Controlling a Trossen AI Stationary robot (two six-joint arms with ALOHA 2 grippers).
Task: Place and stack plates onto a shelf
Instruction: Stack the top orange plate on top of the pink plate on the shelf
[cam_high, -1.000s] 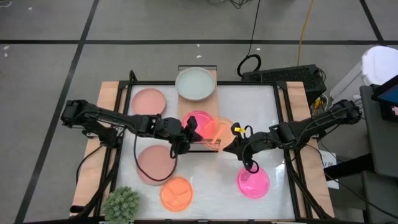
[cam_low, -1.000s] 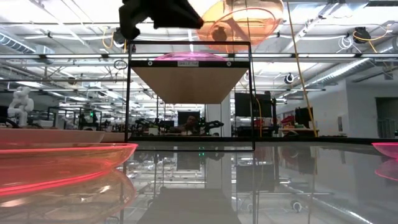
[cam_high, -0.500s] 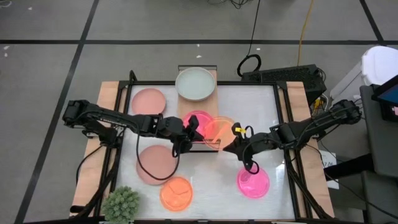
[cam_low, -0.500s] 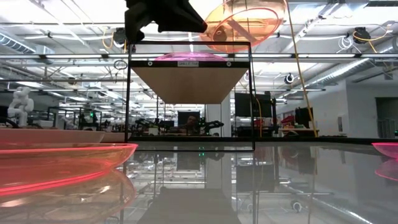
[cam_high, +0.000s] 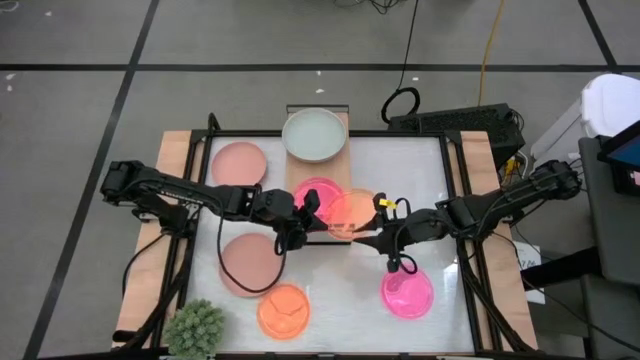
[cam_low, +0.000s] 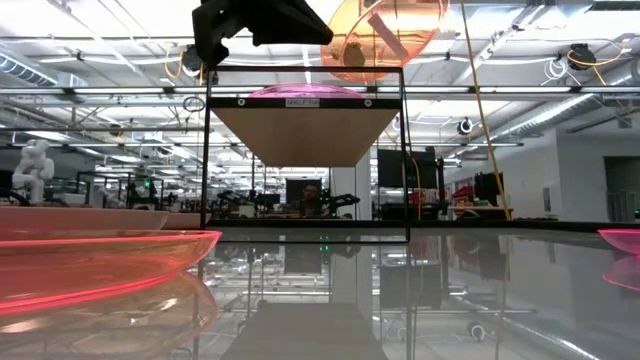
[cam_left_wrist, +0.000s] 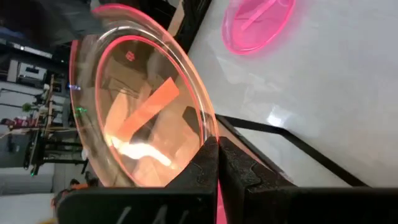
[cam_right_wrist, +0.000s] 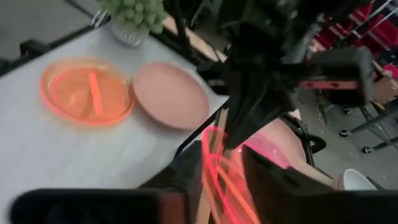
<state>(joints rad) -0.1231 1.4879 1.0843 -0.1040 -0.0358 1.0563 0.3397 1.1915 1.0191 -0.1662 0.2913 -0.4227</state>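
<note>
A clear orange plate (cam_high: 352, 208) (cam_low: 385, 40) hangs tilted in the air above the shelf's (cam_low: 300, 130) near end. My left gripper (cam_high: 312, 212) (cam_left_wrist: 214, 146) is shut on it. My right gripper (cam_high: 368, 238) (cam_right_wrist: 217, 174) is open on the plate's other side, with its fingers on either side of the rim (cam_right_wrist: 214, 155); I see no touch. A hot pink plate (cam_high: 315, 190) (cam_low: 305, 91) lies flat on the shelf board beside the orange one. A pale green plate (cam_high: 313, 135) lies on the shelf's far end. My left gripper pinches the orange plate's rim (cam_left_wrist: 208, 134) between its two fingers, at the edge facing the table's left. The fingers come roughly level from the left. The plate is lifted clear and tilted, standing out beyond the fingertips over the shelf.
On the table lie two dusty pink plates (cam_high: 238, 162) (cam_high: 250, 262), a second orange plate (cam_high: 283, 310) and a hot pink plate (cam_high: 407, 292) near the right arm. A spiky green plant ball (cam_high: 197, 327) stands at the near left corner. Wooden side boards (cam_high: 172, 150) flank the table.
The orange plate has tipped a little in my left gripper's hold and stayed above the shelf. Both arms have barely shifted.
</note>
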